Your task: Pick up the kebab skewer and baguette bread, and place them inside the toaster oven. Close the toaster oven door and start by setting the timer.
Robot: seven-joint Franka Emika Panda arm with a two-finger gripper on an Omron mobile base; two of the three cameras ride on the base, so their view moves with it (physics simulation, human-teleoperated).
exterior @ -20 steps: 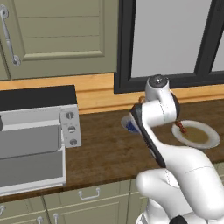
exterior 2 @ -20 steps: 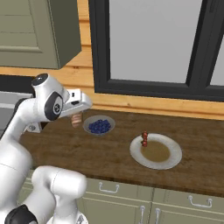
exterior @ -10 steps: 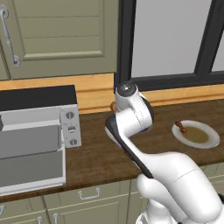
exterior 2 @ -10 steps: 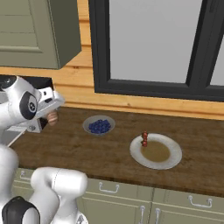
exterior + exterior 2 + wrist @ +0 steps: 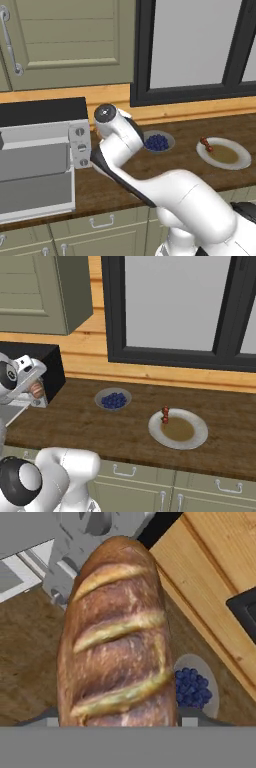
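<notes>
The baguette bread (image 5: 117,642), a golden-brown scored loaf, stands between the fingers of my gripper (image 5: 120,721), which is shut on it. In the right base view its end (image 5: 36,390) shows at my gripper (image 5: 34,386), close to the toaster oven's (image 5: 42,131) knob column (image 5: 80,146). The toaster oven door (image 5: 35,194) is folded down open. On the white plate (image 5: 241,156) at the right, the kebab skewer (image 5: 205,145) leans on the rim (image 5: 165,415).
A bowl of blueberries (image 5: 158,142) sits on the wooden counter between the toaster oven and the plate (image 5: 197,438). Wall cabinets hang above the toaster oven, and a dark-framed window runs behind the counter.
The arm has swung left from near the plate and bowl to the toaster oven's front, carrying the baguette with it. The skewer, plate and bowl have not moved.
</notes>
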